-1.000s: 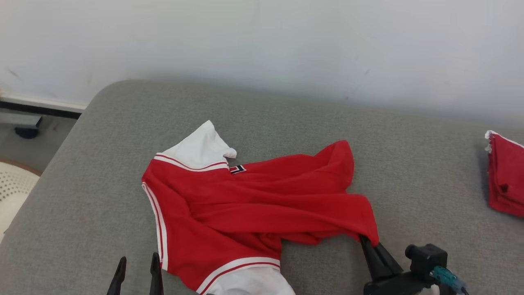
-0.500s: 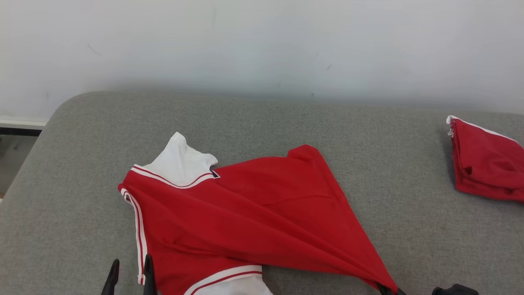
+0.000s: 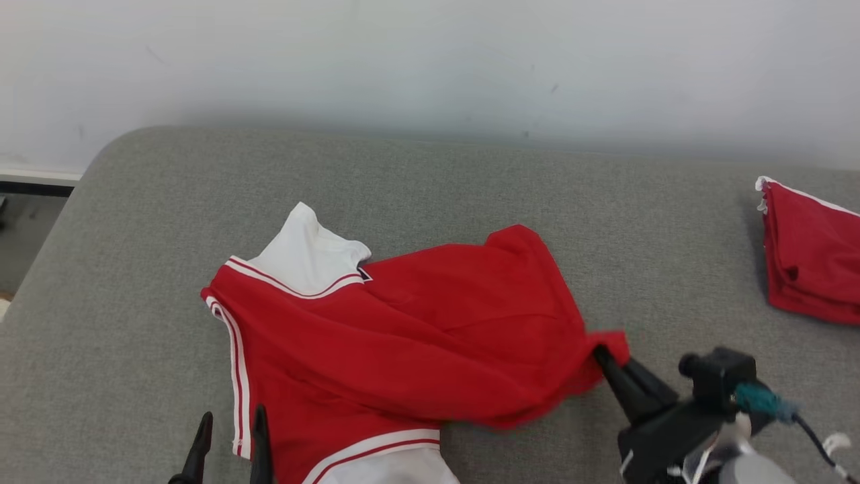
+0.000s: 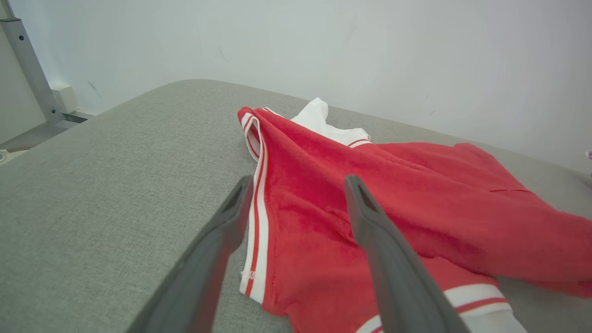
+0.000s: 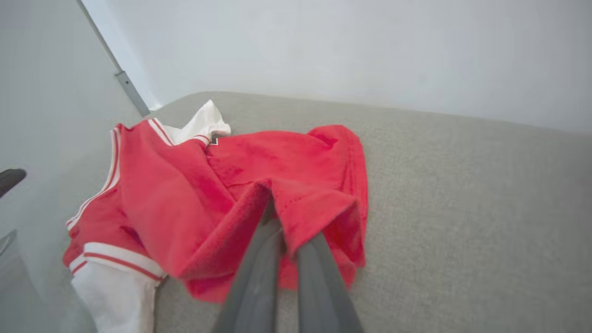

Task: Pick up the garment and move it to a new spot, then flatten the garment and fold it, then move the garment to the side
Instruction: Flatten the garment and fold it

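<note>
**Flattening stage, one corner held.** The broad grey fabric-covered cushion (image 3: 470, 175) served as my work surface. On it, left of centre, lay the red fleece garment with white sleeves and striped white trim (image 3: 403, 336). It was rumpled and only partly spread, with one white sleeve on the far side and one on the near side. A second red cloth, folded (image 3: 809, 262), sat well apart at the cushion's right end (probably the "side" spot for finished pieces). My right gripper (image 3: 601, 355) was clamped tight on the garment's right hem corner, raising it slightly. I judged that this hold served to draw the body out flat. My left gripper (image 3: 232, 420) had its fingers spread with nothing between them, poised at the striped left edge, placed to take that side.
</note>
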